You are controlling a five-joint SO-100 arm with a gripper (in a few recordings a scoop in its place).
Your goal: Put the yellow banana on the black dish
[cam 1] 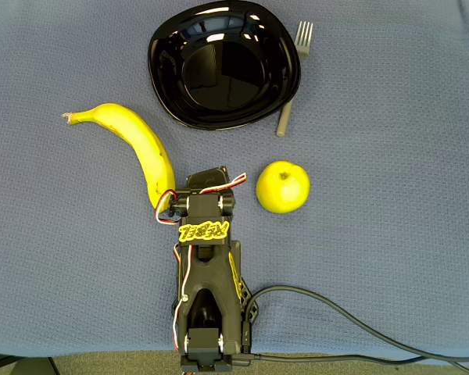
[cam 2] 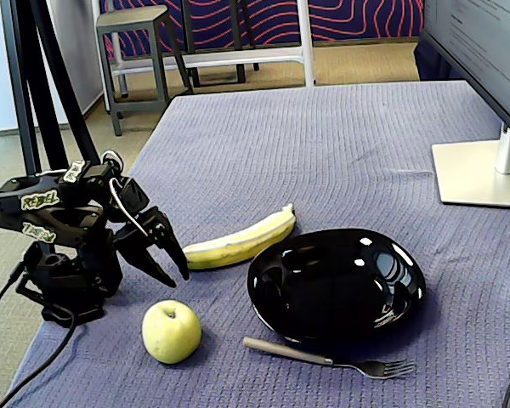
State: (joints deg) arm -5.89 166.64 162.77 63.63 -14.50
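The yellow banana (cam 1: 141, 142) lies on the blue cloth, left of and below the black dish (cam 1: 166, 78) in the overhead view; its stem points left. In the fixed view the banana (cam 2: 242, 241) lies just left of the glossy black dish (cam 2: 276, 293), apart from it. My gripper (cam 2: 178, 277) is open and points down at the cloth right beside the banana's near end, with nothing between its fingers. From overhead the black wrist (cam 1: 207, 205) covers the fingertips and sits against the banana's lower end.
A yellow-green apple (cam 1: 282, 187) sits right of the wrist, close to the gripper in the fixed view (cam 2: 171, 331). A grey fork (cam 1: 293, 78) lies along the dish's right side. A monitor stand (cam 2: 480, 174) stands at the table's far right. A black cable (cam 1: 352, 324) trails from the arm's base.
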